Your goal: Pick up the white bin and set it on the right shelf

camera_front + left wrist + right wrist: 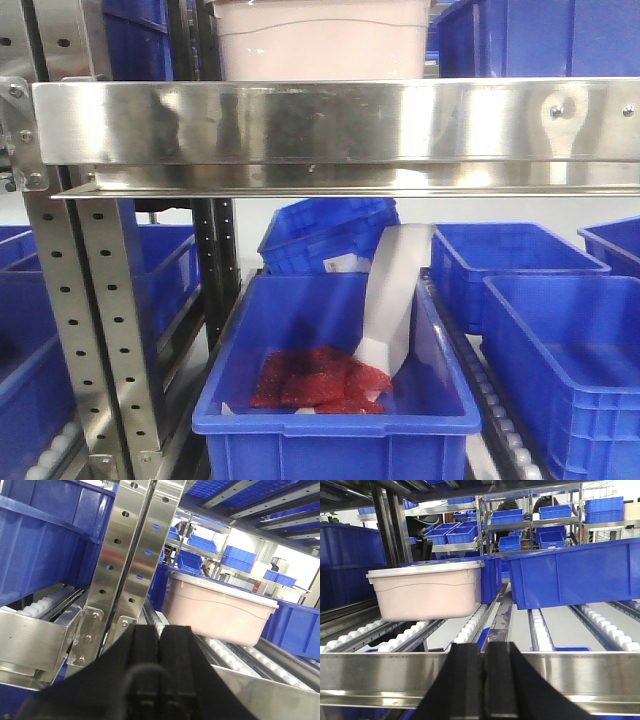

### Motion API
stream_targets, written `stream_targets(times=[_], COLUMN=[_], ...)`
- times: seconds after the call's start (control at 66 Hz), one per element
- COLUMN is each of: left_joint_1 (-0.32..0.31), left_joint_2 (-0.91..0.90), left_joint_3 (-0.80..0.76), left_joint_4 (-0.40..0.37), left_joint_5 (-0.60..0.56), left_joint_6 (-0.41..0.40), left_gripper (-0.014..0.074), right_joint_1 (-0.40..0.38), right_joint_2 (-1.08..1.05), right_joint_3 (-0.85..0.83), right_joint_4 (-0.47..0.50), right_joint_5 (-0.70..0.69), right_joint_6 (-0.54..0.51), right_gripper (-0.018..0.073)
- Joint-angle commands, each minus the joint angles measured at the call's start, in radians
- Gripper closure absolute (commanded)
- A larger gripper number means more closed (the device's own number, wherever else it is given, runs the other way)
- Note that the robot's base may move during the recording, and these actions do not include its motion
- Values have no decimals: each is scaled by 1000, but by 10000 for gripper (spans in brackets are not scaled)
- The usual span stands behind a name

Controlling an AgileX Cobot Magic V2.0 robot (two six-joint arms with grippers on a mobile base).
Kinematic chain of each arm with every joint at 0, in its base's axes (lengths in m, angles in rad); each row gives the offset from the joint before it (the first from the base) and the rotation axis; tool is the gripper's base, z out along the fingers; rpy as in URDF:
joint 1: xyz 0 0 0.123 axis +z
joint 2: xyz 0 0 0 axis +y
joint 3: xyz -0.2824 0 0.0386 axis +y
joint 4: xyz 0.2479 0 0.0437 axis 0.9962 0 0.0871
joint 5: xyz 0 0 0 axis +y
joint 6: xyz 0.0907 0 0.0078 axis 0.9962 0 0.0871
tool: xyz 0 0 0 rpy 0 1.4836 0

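The white bin (322, 38), a pale pinkish tote with a white lid, sits on the roller tracks of the steel shelf, behind the shiny front beam (330, 125). It also shows in the left wrist view (215, 607) and in the right wrist view (426, 590). My left gripper (161, 630) is shut and empty, in front of the shelf by the perforated upright post (127, 555). My right gripper (485, 650) is shut and empty, just in front of the beam (380, 677), right of the bin.
A blue crate (575, 575) sits on the same shelf right of the bin. Below the beam, a blue crate (335, 415) holds red packets and a white bag. More blue crates (560, 330) stand around it. White roller tracks (540, 630) run across the shelf.
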Motion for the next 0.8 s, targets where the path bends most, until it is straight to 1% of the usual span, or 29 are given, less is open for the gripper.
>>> stream_targets(times=[0.0, 0.045, 0.091, 0.121, 0.136, 0.152, 0.167, 0.182, 0.212, 0.243, 0.273, 0.349, 0.409, 0.5, 0.561, 0.622, 0.652, 0.743, 0.788], left_joint_1=[-8, -8, -8, -8, -8, -8, -8, -8, -8, -8, -8, -8, -8, -8, -8, -8, -8, -8, -8], left_joint_2=[6, 6, 6, 6, 6, 6, 6, 6, 6, 6, 6, 6, 6, 6, 6, 6, 6, 6, 6], left_joint_3=[-28, -28, -28, -28, -28, -28, -28, -28, -28, -28, -28, -28, -28, -28, -28, -28, -28, -28, -28], left_joint_4=[7, 7, 7, 7, 7, 7, 7, 7, 7, 7, 7, 7, 7, 7, 7, 7, 7, 7, 7], left_joint_5=[-24, -24, -21, -21, -21, -21, -21, -21, -21, -21, -21, -21, -21, -21, -21, -21, -21, -21, -21], left_joint_6=[0, 0, 0, 0, 0, 0, 0, 0, 0, 0, 0, 0, 0, 0, 0, 0, 0, 0, 0], left_gripper=[713, 713, 713, 713, 713, 713, 713, 713, 713, 713, 713, 713, 713, 713, 713, 713, 713, 713, 713], right_joint_1=[-3, -3, -3, -3, -3, -3, -3, -2, 0, 3, 7, 10, 10, 10, 10, 10, 10, 10, 10], right_joint_2=[9, 9, 9, 9, 9, 9, 9, 9, 9, 9, 9, 9, 9, -9, -49, -115, -142, -241, -256], right_joint_3=[-13, 2, 18, 29, 34, 36, 39, 43, 48, 53, 60, 94, 145, 241, 300, 338, 350, 368, 370], right_joint_4=[11, 0, -51, -146, -248, -275, -329, -408, -516, -585, -622, -676, -773, -933, -979, -985, -985, -985, -985], right_joint_5=[-116, -163, -184, -191, -194, -194, -194, -192, -190, -188, -190, -228, -309, -471, -527, -503, -475, -310, -242], right_joint_6=[-10, -10, -5, 12, 28, 43, 59, 90, 143, 230, 320, 508, 626, 750, 778, 780, 780, 780, 781], right_gripper=[502, 502, 502, 502, 502, 502, 502, 502, 502, 502, 502, 502, 502, 502, 502, 502, 502, 502, 502])
